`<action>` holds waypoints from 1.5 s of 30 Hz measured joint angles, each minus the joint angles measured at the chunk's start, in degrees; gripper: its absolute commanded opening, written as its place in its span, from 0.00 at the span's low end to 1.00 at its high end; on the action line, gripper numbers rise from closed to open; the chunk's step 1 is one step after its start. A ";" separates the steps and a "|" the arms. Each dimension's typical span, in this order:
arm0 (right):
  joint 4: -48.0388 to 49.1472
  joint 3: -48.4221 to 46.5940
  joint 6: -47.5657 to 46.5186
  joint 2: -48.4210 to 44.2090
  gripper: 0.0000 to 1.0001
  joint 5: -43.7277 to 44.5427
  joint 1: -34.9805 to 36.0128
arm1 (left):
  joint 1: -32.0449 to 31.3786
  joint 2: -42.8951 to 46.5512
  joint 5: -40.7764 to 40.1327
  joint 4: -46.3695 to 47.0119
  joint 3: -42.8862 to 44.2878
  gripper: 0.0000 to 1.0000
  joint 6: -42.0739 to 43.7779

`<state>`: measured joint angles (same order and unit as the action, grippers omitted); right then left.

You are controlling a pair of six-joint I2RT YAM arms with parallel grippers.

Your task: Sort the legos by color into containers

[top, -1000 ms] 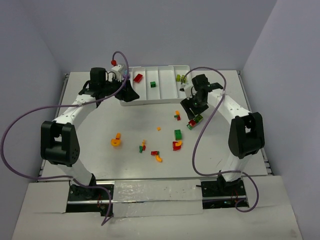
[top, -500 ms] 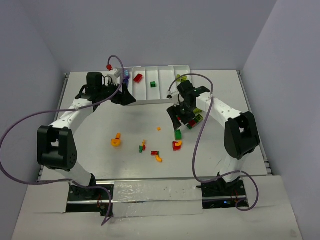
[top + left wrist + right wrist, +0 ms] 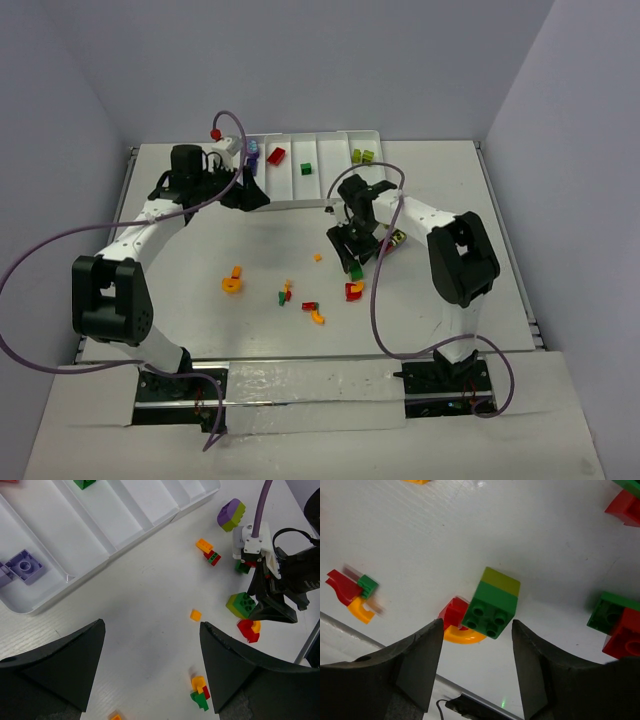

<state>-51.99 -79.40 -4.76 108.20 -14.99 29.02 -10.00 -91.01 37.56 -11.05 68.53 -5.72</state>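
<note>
White bench (image 3: 200,250) between pale walls carries the job, and toward its near edge loose legos lie unsorted: an orange piece (image 3: 232,282) left of centre and a small red, green and orange cluster (image 3: 312,312) nearer the middle. Just beyond them, the right claw (image 3: 477,625) has swung in from the bench's right side over the last second. It now hangs over a dark green brick (image 3: 491,609) with a lime layer, its fingers spread, one to each side, neither touching. A red and orange piece (image 3: 454,625) lies just beside that brick on the near side. The move reads as lining up the next pick, so closing will need care not to catch this neighbour. A purple and lime piece (image 3: 231,515) lies further right. At the far edge sits the white tray (image 3: 328,165), with purple bricks (image 3: 24,566) in its left end compartment, then a red brick (image 3: 276,155), a green brick (image 3: 305,169), and lime bricks (image 3: 362,155) toward its right end. The left claw (image 3: 152,625), wide apart and empty, has eased back from that left end, seemingly free for another brick.
</note>
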 measured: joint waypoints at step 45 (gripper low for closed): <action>22.81 -9.42 14.04 -10.25 0.00 -46.04 -7.26 | -7.07 0.07 32.38 50.68 -12.43 0.77 -43.55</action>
<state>-29.18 -88.82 9.29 97.95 -61.03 21.76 -17.07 -90.94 69.94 39.63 56.11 -49.27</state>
